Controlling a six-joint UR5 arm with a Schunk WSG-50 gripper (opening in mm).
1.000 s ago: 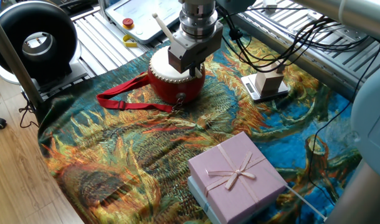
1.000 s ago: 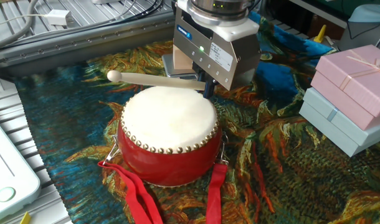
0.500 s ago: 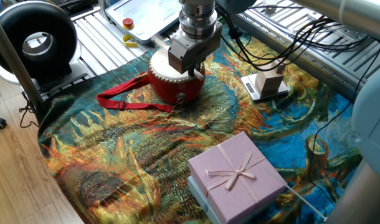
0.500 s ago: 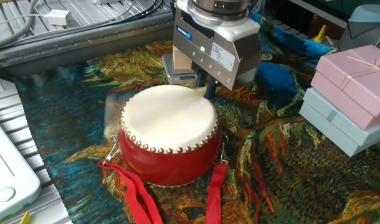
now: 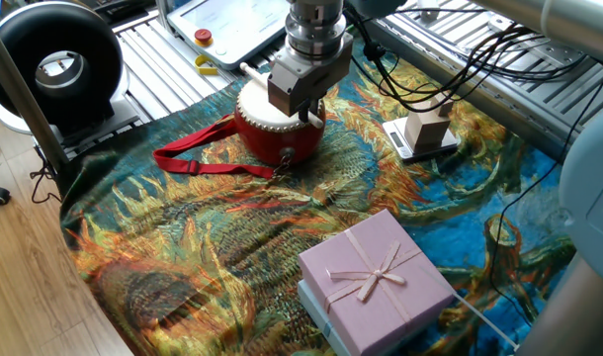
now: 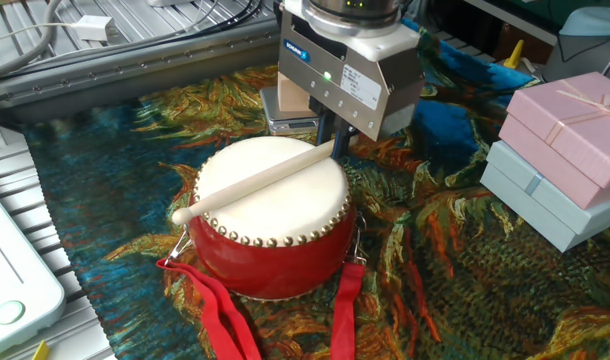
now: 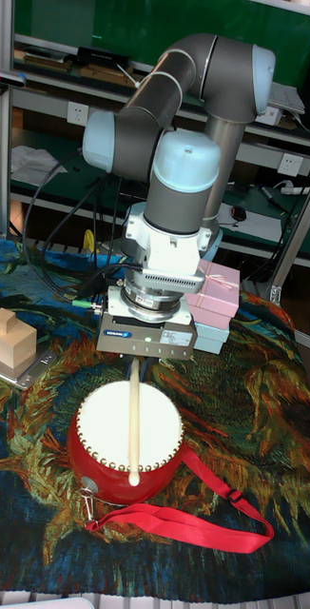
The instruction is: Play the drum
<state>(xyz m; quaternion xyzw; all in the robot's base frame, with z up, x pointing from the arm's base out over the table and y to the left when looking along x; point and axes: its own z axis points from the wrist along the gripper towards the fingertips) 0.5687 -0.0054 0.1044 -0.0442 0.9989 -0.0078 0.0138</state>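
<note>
Red-bodied drum with cream skin, resting on the patterned cloth over the worktop. Wooden drumstick lying slanted across the skin, rounded tip past the drum's rim. Just above the drum's far edge, tool clamped on the stick's other end. Red strap trailing from the drum across the cloth. Well apart from the drum, 2 stacked gift boxes, pink on pale blue.

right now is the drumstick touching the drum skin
Touching. The other fixed view shows the drumstick lying flat across the drum skin, no gap visible.
</note>
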